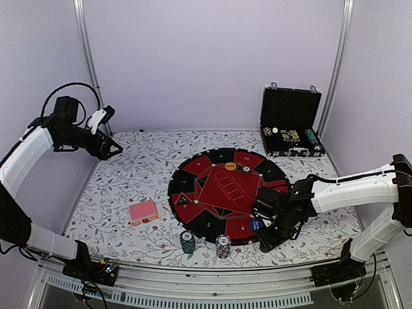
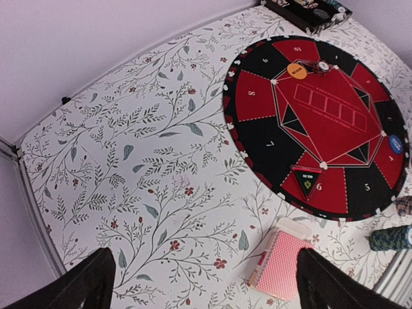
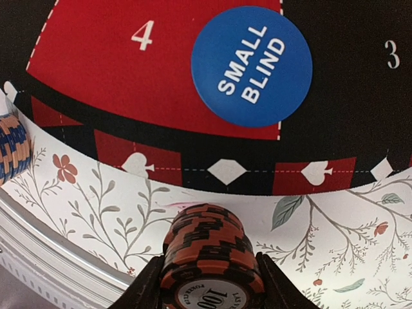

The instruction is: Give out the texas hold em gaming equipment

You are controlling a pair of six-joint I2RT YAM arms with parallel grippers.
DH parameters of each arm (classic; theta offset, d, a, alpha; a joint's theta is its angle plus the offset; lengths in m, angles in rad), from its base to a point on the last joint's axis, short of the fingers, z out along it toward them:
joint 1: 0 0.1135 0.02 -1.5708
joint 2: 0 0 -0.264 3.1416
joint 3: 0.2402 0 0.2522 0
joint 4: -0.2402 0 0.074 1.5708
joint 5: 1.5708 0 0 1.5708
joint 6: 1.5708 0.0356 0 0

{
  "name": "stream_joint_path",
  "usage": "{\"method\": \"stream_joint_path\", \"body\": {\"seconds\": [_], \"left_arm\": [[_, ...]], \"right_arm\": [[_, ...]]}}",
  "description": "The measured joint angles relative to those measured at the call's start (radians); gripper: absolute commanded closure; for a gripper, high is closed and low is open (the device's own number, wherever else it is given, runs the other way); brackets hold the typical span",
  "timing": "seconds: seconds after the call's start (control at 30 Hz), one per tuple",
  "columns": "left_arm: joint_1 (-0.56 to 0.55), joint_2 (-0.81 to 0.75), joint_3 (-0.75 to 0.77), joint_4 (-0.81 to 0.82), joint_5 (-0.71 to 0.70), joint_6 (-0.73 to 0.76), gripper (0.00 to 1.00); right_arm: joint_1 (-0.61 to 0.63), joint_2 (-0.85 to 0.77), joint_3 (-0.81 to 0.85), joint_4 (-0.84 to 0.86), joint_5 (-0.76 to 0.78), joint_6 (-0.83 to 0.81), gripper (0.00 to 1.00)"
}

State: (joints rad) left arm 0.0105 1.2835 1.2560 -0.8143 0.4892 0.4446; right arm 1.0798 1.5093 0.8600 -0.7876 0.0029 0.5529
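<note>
Round red-and-black mat (image 1: 222, 187) centred on the floral worktop (image 1: 135, 170); black hinged case (image 1: 290, 122) behind-right; pink-backed card deck (image 1: 143, 212) left; dark-green chip stack (image 1: 187, 242), blue-white chip stack (image 1: 223, 245), brown-red chip stack (image 3: 209, 257) before it.

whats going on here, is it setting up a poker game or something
The right gripper has a brown-red chip stack between its fingers, just off the near edge of the round mat, close to the blue small blind disc on it. A dark green stack and a blue-white stack stand by that same edge. The card deck lies left of the mat. The left gripper hangs open at the far left, empty.
</note>
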Motion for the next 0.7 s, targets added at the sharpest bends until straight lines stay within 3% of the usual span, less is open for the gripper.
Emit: {"method": "stream_joint_path", "body": {"seconds": [0.23,0.47,0.7], "left_arm": [[0.0,0.0,0.0,0.0,0.0,0.0,0.0],[0.0,0.002,0.008,-0.002,0.003,0.0,0.0],[0.0,0.008,0.013,-0.006,0.005,-0.002,0.0]], "right_arm": [[0.0,0.0,0.0,0.0,0.007,-0.002,0.59],[0.0,-0.001,0.001,-0.008,0.01,-0.006,0.51],[0.0,-0.009,0.004,-0.027,0.012,-0.014,0.5]]}}
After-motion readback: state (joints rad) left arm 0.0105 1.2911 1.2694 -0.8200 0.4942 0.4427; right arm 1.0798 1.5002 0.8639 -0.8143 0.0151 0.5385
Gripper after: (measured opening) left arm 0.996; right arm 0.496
